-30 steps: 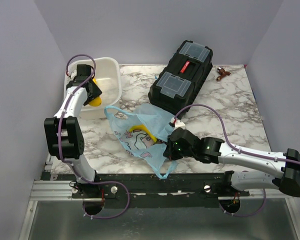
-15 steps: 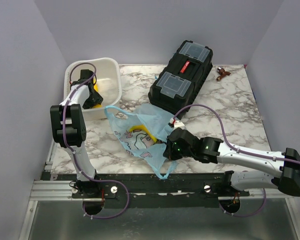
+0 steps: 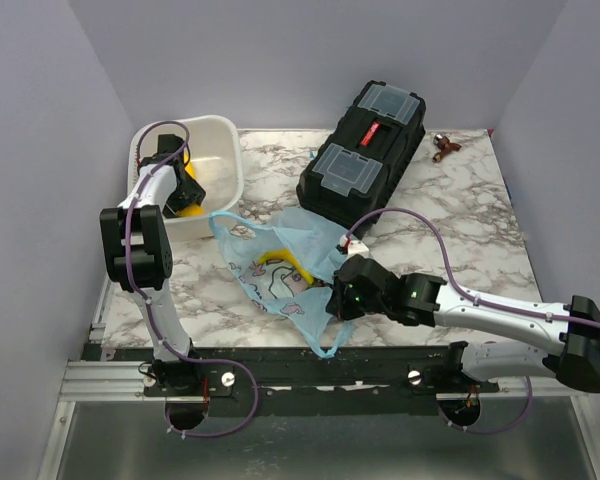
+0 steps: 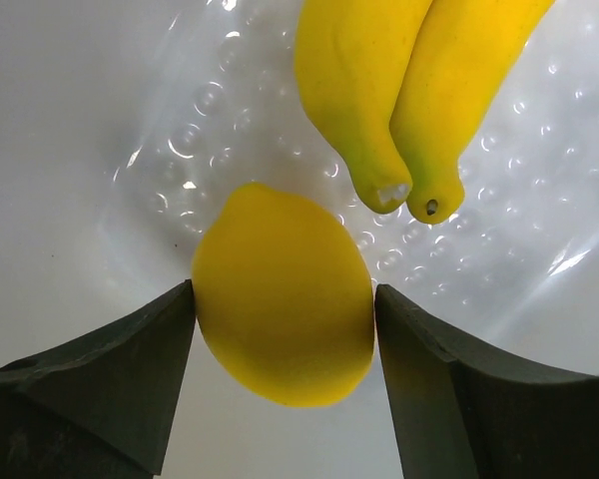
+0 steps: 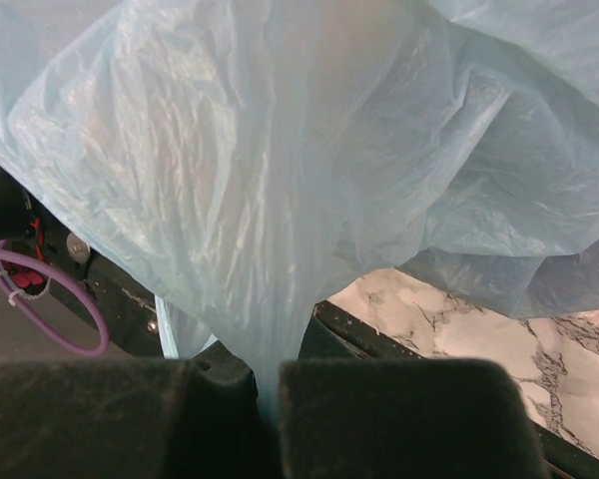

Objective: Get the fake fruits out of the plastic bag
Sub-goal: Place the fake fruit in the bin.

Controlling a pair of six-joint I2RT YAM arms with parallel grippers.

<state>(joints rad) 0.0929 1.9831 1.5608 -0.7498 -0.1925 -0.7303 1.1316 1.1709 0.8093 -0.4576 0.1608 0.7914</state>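
Down at the lower centre of the top view, the right gripper (image 3: pixel 332 300) has its jaws pinched almost together, and the right wrist view shows why: a thin pleat of the plastic bag (image 3: pixel 315 245) is squeezed in the narrow slot between the two dark fingers (image 5: pixel 379 409). The light-blue film fans upward and fills nearly that whole frame. What sits behind the film there is impossible to read; a strip of marble table (image 3: pixel 460 230) peeks in at the lower right, and a purple cable and black rail at the lower left. From above, the bag lies crumpled mid-frame, just left of the right gripper, and a curved yellow banana (image 3: pixel 283 262) shows inside it, partly veiled by the folds. Up to the upper left now: the left gripper (image 3: pixel 183 192) is down inside the white tub (image 3: pixel 225 150), jaws set partway open around a round yellow fruit (image 4: pixel 280 299), each finger touching one side of it. Just beyond the fruit, two yellow bananas (image 4: pixel 409 90) with greenish tips lie side by side on the tub floor, their far ends cut off by the top edge. Farther back a black toolbox (image 3: pixel 365 150) sits diagonally, and at the far upper right a dark red grape bunch (image 3: pixel 443 147) is small and hard to make out.
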